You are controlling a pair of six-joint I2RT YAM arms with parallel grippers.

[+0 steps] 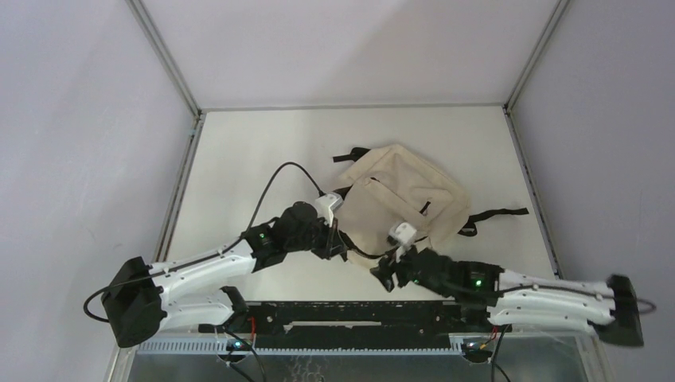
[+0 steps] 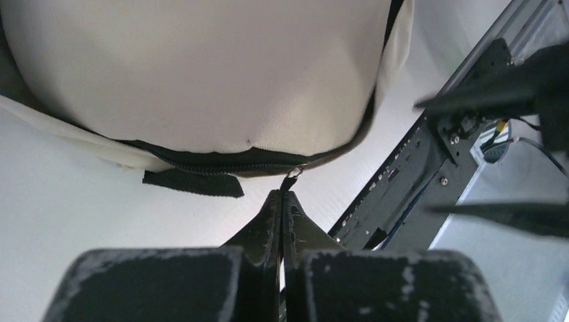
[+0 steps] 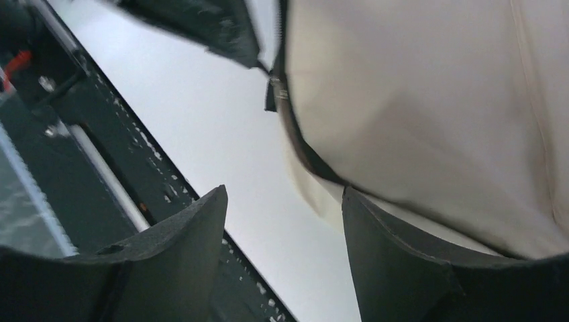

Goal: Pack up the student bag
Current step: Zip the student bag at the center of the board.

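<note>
The beige student bag [image 1: 402, 199] lies on the white table, black straps trailing at its far left and right. My left gripper [image 1: 341, 243] is at the bag's near-left edge, shut on the black zip pull [image 2: 289, 182] of the black zip trim [image 2: 221, 163]; the bag fills the top of the left wrist view [image 2: 201, 67]. My right gripper [image 1: 388, 274] is open and empty at the bag's near corner. In the right wrist view the bag [image 3: 429, 100] is beside and above the right fingertip [image 3: 389, 248], the gripper [image 3: 282, 194] over bare table.
A black strap [image 1: 497, 215] trails right of the bag, another strap [image 1: 350, 155] at its far left. A black cable [image 1: 275, 187] loops over the table from the left arm. The black base rail [image 1: 350, 314] runs along the near edge.
</note>
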